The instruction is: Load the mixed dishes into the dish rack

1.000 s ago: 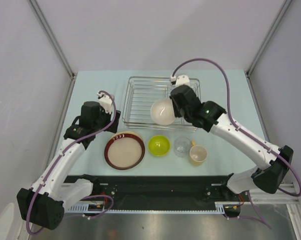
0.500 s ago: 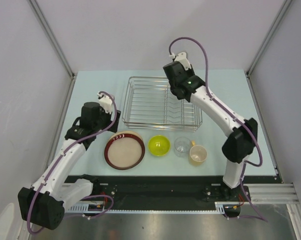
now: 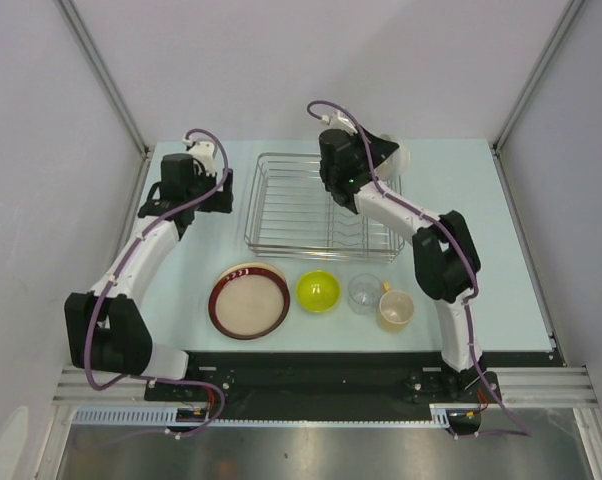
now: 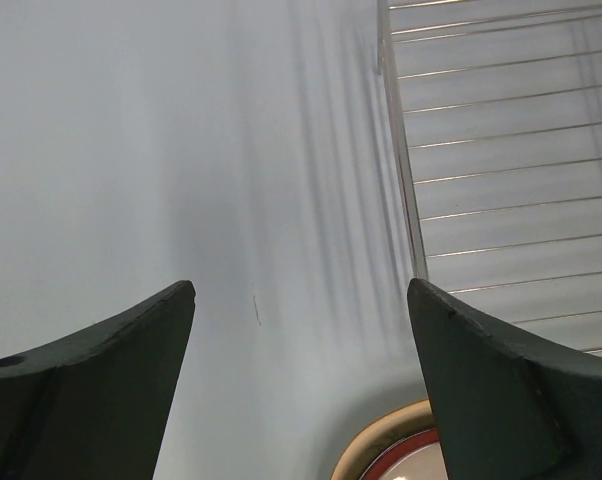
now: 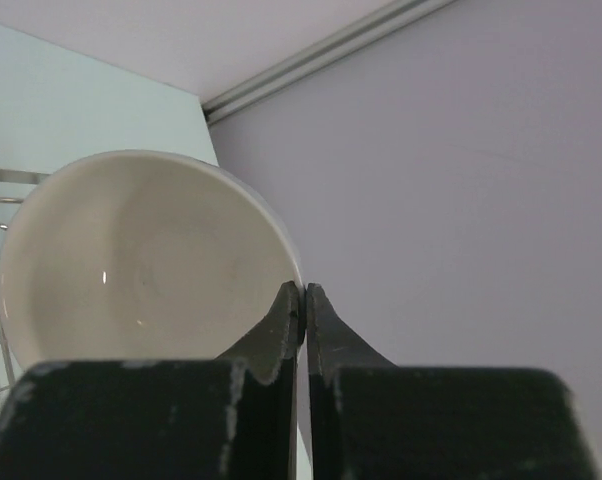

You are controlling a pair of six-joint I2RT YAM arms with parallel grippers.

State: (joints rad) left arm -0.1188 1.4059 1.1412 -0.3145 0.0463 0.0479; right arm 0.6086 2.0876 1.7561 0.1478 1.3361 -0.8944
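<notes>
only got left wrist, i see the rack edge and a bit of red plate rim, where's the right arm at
Observer: The right gripper is up by the far right corner of the dish rack.
Operator: holding anything
Observer: Yes, it is shut on the rim of the white bowl.
Operator: whats left on the table
Observer: Red-rimmed plate, yellow-green bowl, clear glass and handled cup, in a row on the near side of the rack.

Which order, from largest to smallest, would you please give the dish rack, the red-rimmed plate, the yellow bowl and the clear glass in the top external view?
1. dish rack
2. red-rimmed plate
3. yellow bowl
4. clear glass
</notes>
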